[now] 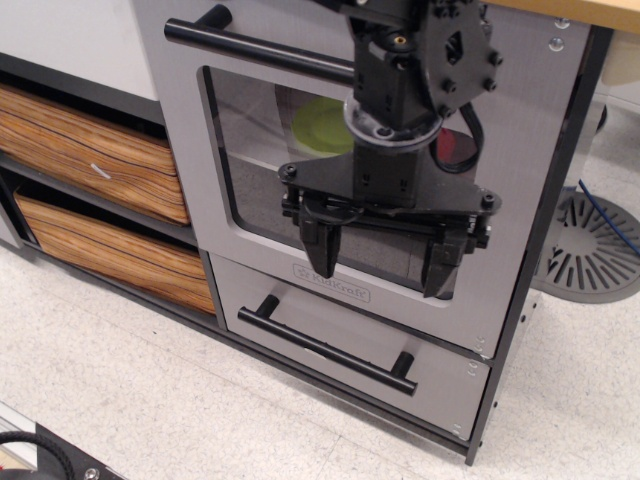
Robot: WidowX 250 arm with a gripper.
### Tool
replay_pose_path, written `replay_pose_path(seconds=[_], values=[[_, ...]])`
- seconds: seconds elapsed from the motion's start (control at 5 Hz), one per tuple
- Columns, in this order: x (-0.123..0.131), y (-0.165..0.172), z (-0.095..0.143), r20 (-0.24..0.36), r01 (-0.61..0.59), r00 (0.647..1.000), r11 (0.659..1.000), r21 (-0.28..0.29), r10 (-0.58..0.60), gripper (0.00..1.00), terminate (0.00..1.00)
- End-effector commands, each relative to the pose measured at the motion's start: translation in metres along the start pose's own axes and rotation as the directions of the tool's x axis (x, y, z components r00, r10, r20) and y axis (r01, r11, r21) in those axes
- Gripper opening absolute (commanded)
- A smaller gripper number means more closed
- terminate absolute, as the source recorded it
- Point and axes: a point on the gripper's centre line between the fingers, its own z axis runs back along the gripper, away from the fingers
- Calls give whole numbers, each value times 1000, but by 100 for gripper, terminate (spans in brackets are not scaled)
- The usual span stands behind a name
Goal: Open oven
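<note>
Gripper point(382, 250) is hanging in front of the oven point(520, 190) window, fingers apart, gripping nothing; it should be rising to the handle point(255, 48), seemingly above it.

The gripper point(382, 258) and arm hide part of the oven point(250, 200) window and the right end of its handle point(255, 48), while the embossed logo point(331, 283) is too small to read.

Oven point(250, 170) fills frame center; its handle point(250, 47) at top. Gripper point(383, 255) in front of window. Drawer point(340, 340) directly below. Two wood-grain drawers point(90, 190) at left, stacked.
</note>
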Motion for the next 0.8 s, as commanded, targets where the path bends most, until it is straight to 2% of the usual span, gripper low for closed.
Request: replay_pose_path(seconds=[0.0, 0.2, 0.4, 0.6], values=[[0, 0, 0, 0, 0, 1000, 1000, 0, 0, 100, 0], [19, 20, 13, 1, -179, 984, 983, -47, 179, 100, 0], [42, 44, 26, 22, -348, 936, 933, -90, 351, 100, 0], [60, 68, 39, 61, -504, 854, 851, -149, 517, 100, 0]])
